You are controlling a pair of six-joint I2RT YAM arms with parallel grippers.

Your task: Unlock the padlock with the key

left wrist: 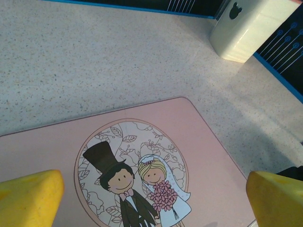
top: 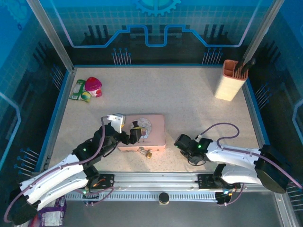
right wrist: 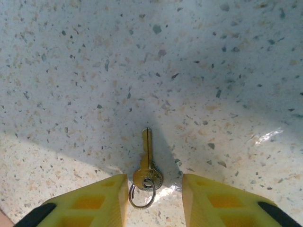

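One small brassy key [right wrist: 147, 161], ring [right wrist: 141, 195] on its bow, lies flat between the right fingers [right wrist: 94, 203], narrowly parted, not touching it; left fingers [left wrist: 28, 198] spread wide above the pink tin [left wrist: 57, 146]

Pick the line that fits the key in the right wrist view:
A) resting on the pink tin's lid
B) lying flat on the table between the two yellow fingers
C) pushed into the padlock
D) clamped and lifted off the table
B: the key lies flat on the speckled table, its ring end between the yellow fingers of the right gripper.
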